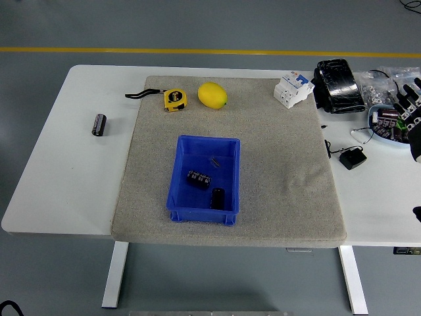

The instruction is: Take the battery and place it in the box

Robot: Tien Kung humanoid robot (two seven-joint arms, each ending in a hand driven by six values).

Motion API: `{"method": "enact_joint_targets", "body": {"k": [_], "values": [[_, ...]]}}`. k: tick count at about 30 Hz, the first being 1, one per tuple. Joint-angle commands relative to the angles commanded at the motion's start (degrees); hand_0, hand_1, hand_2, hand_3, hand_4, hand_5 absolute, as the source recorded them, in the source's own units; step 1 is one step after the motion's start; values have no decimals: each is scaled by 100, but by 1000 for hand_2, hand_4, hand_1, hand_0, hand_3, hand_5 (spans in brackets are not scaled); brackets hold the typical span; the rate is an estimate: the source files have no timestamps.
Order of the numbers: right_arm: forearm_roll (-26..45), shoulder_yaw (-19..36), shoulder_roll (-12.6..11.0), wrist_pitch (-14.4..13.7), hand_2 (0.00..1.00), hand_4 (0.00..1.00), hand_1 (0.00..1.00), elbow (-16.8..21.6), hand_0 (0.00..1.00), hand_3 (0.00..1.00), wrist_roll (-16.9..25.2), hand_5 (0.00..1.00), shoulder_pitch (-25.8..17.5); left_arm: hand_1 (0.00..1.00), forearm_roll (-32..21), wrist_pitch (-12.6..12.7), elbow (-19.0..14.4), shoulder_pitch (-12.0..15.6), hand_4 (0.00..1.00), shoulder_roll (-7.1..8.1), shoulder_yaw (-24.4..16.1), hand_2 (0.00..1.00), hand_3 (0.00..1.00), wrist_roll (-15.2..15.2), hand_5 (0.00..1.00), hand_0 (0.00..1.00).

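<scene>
2 black cylindrical batteries (198,179) lie inside a blue plastic box (204,208), which sits on a grey felt mat (276,184) covering the middle of a white table (59,178). 1 of them lies on its side near the box's centre; the other (217,198) lies against the box's near wall, just beside the first. A small thin dark item also lies on the box floor nearer its far wall, too small to identify.

1 more battery (99,124) lies on the bare table left of the mat, well apart from the box.

Along the mat's far edge sit a yellow tape measure (174,99) with a black strap, and just to its right a yellow lemon-shaped object (212,95). At the mat's far right corner stands a white circuit breaker (293,88) with blue trim. Right of it, on the table, rests a black wrapped block (338,85).

Near the table's right edge a shallow tray (379,133) holds more small cylindrical parts, and a black plug adapter (353,158) with a cable lies just in front of it.

Only the right hand (412,118) is visible, entering at the picture's right edge above the tray. Its black fingers (404,99) are spread apart and point toward the table's far side, and they hold nothing.
</scene>
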Motion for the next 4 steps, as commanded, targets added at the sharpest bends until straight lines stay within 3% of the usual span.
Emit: {"method": "enact_joint_targets", "body": {"k": [4], "values": [[0,-80,18,0,900,998,870,-15,939,926,22,982,-21,627,-136,13,-13,-25,708,5,107,724,727,-24,704,626]]}}
